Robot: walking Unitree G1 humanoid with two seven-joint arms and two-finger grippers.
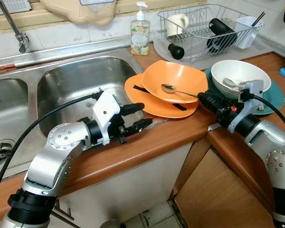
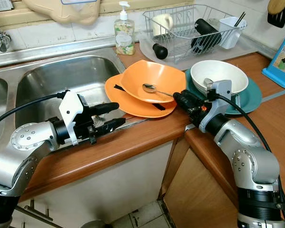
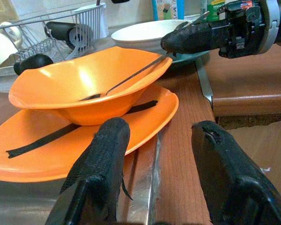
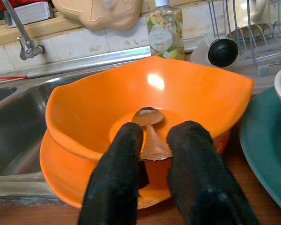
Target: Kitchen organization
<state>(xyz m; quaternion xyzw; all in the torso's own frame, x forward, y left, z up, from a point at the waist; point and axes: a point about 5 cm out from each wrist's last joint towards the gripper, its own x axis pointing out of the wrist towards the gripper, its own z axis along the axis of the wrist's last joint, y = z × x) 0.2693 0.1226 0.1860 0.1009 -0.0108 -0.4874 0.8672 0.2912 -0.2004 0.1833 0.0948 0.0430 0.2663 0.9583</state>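
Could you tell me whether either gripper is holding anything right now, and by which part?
The right gripper holds the spoon by the end of its handle, its head resting in the orange bowl. The left gripper is open and holds nothing.

Bright, even light; sharp, mild glare.

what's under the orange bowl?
An orange plate with a black utensil lying on it; the orange bowl covers the utensil's middle. Whatever else lies beneath is hidden.

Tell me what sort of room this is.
A home kitchen, most likely: a stainless double sink set in a wooden counter, a wire dish rack with washed items, and a soap bottle behind.
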